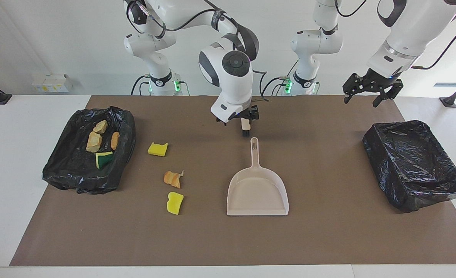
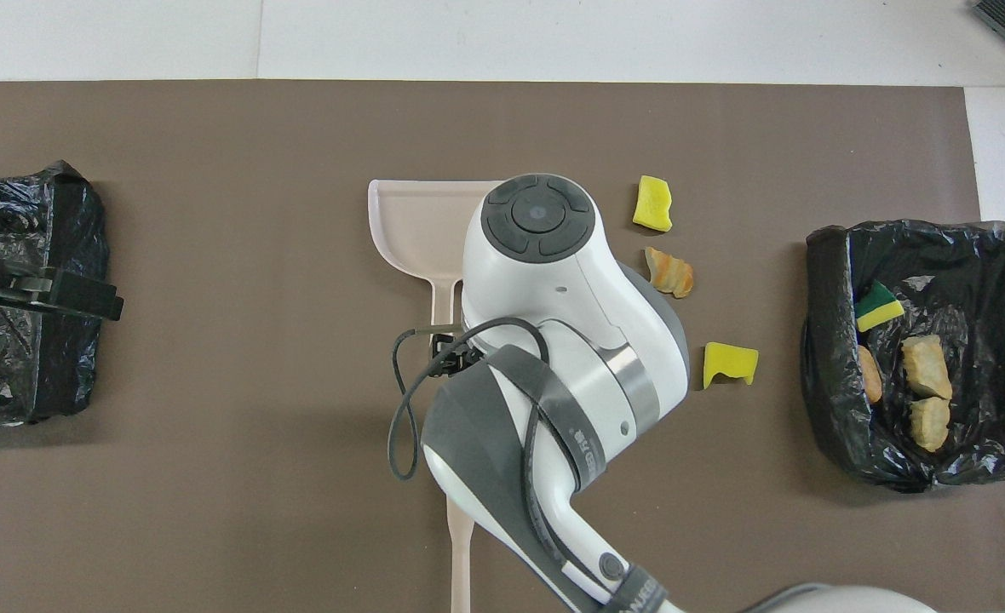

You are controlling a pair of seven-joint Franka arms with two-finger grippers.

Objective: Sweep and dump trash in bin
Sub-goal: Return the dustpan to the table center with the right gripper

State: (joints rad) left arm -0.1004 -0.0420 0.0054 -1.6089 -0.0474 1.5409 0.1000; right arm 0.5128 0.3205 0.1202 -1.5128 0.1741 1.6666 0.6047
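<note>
The beige dustpan (image 1: 257, 192) (image 2: 407, 223) lies flat mid-table, holding nothing, with its handle pointing at the robots. My right gripper (image 1: 239, 121) hangs just over the handle's end, jaws open; a beige stick (image 2: 460, 553) with a dark tip passes under it. Three scraps of trash lie on the mat toward the right arm's end: a yellow sponge piece (image 1: 157, 149) (image 2: 730, 363), a tan chunk (image 1: 172, 179) (image 2: 669, 272) and another yellow piece (image 1: 175, 202) (image 2: 652, 204). The black-lined bin (image 1: 62, 170) (image 2: 826, 409) there holds several scraps. My left gripper (image 1: 362, 99) (image 2: 60, 295) waits open, raised.
A second black-lined bin (image 1: 413, 166) (image 2: 34, 358) stands at the left arm's end, and the left gripper hangs by its edge nearest the middle of the table. The brown mat (image 1: 328, 239) covers the table. The right arm hides much of the dustpan from overhead.
</note>
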